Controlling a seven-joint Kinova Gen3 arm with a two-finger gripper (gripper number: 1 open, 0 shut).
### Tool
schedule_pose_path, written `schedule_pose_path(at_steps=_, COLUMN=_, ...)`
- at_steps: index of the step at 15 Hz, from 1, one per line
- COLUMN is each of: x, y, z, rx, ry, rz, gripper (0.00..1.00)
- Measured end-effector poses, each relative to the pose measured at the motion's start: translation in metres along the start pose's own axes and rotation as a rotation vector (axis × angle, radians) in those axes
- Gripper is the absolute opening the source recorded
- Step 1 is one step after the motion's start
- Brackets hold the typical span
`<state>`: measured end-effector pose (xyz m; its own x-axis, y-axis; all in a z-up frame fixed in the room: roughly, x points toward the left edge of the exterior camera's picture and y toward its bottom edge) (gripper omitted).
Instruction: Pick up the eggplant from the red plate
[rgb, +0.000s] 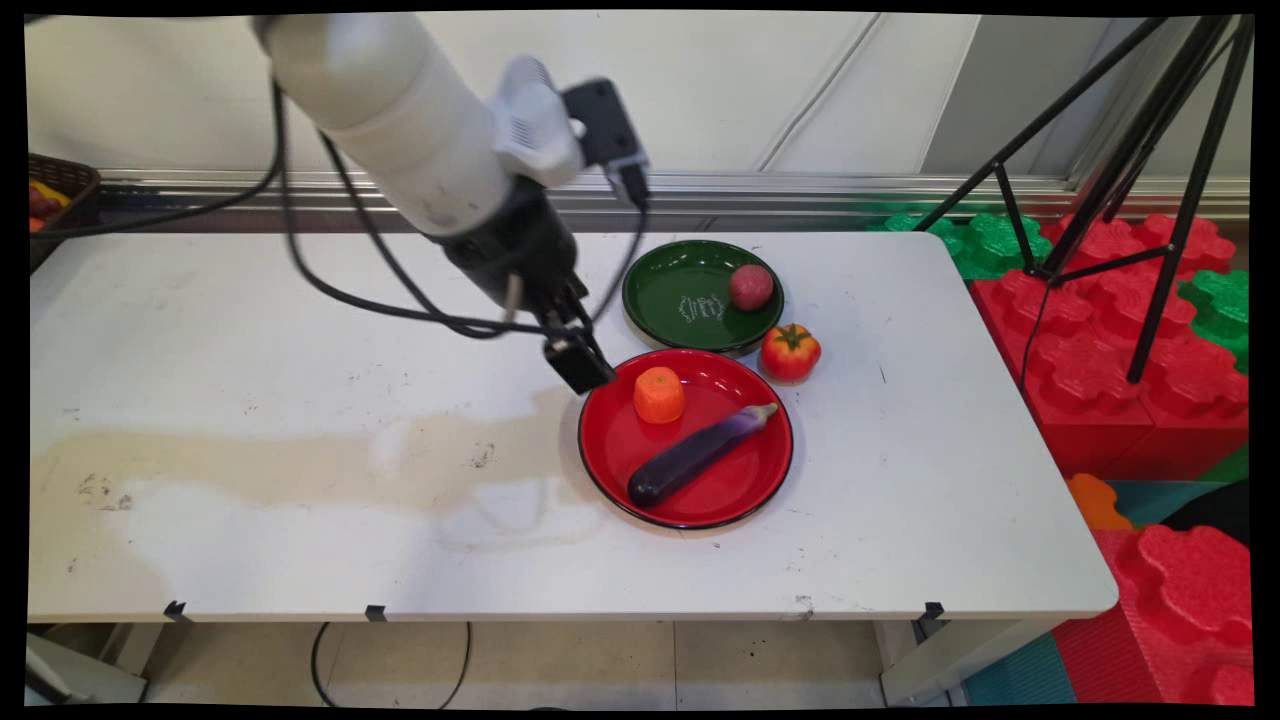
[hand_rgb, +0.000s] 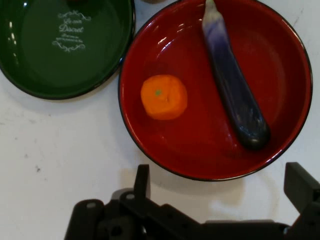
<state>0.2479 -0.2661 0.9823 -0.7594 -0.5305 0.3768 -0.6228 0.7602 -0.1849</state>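
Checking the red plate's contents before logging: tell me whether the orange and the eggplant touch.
Apart. The hand view shows bare red plate between the orange and the eggplant; the main view shows the same gap.

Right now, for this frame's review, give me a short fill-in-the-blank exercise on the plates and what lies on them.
1. The orange and the eggplant lie on the ____ plate.
2. The green plate holds a small ____ fruit.
3. The tomato stands on the ____, beside both plates.
4. The open gripper hovers nearest the ____ plate.

Answers: red; red; table; red
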Motion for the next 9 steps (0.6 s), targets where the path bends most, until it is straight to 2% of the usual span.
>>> schedule_pose_path(at_steps=9, x=0.032, y=0.02, z=0.073, rx=0.003, ry=-0.091, rz=-0.019, gripper=1.0)
